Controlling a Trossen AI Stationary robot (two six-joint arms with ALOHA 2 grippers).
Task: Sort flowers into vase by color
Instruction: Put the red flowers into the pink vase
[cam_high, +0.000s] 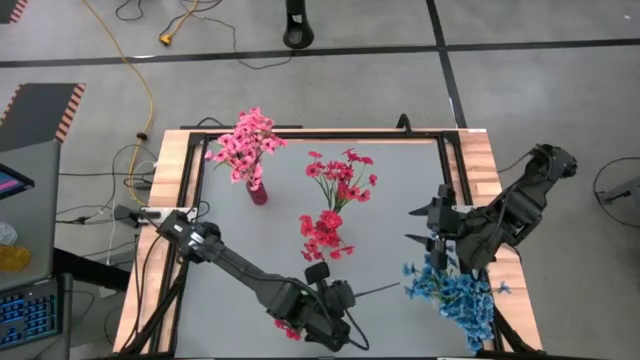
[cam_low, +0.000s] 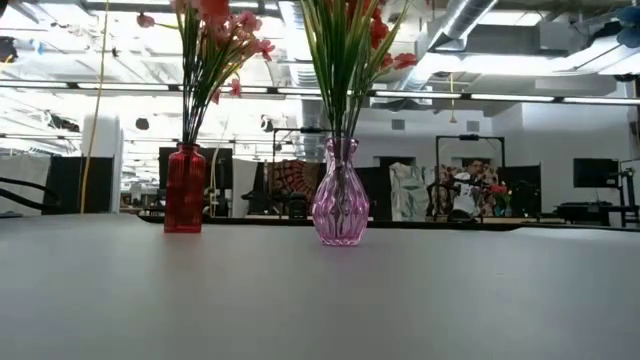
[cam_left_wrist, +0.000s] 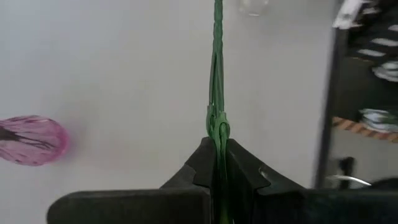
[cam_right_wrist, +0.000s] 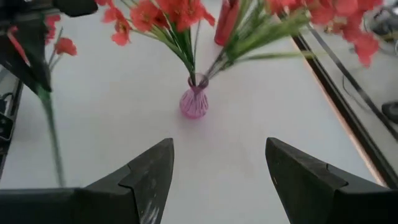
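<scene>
My left gripper (cam_high: 350, 296) hangs over the table's near middle, shut on a red flower sprig. Its thin green stem (cam_high: 385, 290) juts toward the right, and its red blossoms (cam_high: 288, 328) show under the wrist. Pink flowers (cam_high: 245, 145) stand in a red vase (cam_low: 184, 190) at the far left. Red flowers (cam_high: 338, 180) stand in a pink glass vase (cam_low: 340, 195) at the middle. Blue flowers (cam_high: 455, 295) fill the near right corner; what they stand in is hidden. Above them my right gripper (cam_high: 418, 225) is open and holds nothing. My left gripper pinches the sprig's green stem (cam_left_wrist: 217, 134) between its two fingers, at a knot partway along it. The fingers slant down toward the table's right and lie along the stem, whose bare end runs on past the fingertips. The sprig is lifted clear of the table.
Black rails (cam_high: 320, 135) frame the grey table top, with wooden strips (cam_high: 170, 170) outside them. Bare table lies between the two vases and the near edge (cam_low: 320, 300). In the right wrist view, the pink vase (cam_right_wrist: 194, 102) stands ahead of my open right fingers.
</scene>
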